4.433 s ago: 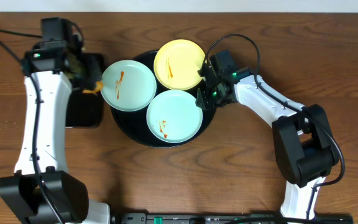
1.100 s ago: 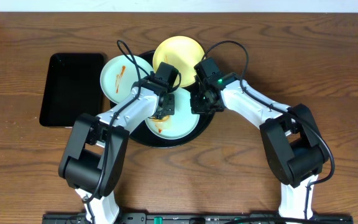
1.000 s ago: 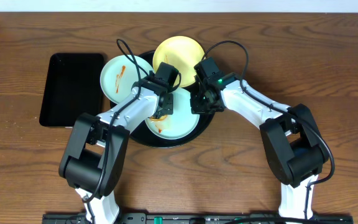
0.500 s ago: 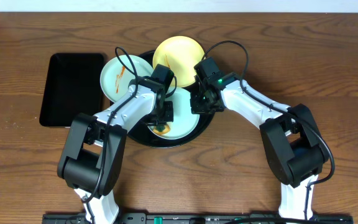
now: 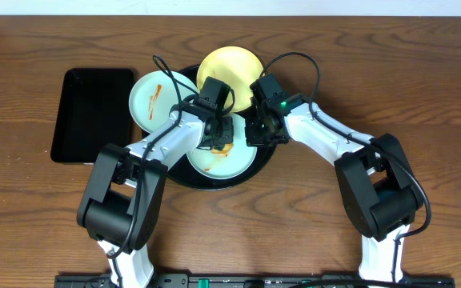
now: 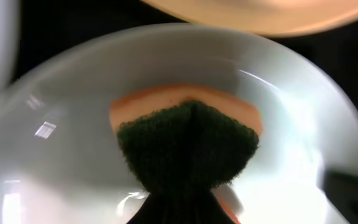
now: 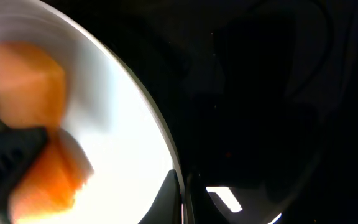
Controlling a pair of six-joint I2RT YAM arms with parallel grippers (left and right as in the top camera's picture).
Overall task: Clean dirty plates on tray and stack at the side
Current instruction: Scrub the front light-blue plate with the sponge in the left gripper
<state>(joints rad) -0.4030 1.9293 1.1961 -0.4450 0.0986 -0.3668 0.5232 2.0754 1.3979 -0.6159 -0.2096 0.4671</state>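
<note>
Jaws of the left gripper are closed on a sponge, orange with a dark green scouring face. The orange face is pressed flat on the front plate. Jaws of the right gripper are closed to a thin slit at the right rim of that plate. They appear to pinch the rim and steady the plate, though the contact itself is dark in the right wrist view.

All three plates rest on or overhang the tray, which sits at the middle of the table's rear half:
- front plate, pale blue-green, at the tray's front edge;
- left plate, pale blue-green, overhanging the tray's left edge;
- yellow plate, at the tray's rear edge.

Task status: early.
- Wiping of the front plate is in hand. A small red mark remains near its front rim.
- The left plate carries a red streak and is unwiped.
- Part of the yellow plate is hidden by the arms, so its state cannot be told.
- No plate is stacked at the side.

Change from half a second ago: the sponge has travelled from the plate's front left toward its rear. The right gripper has not moved.
</note>
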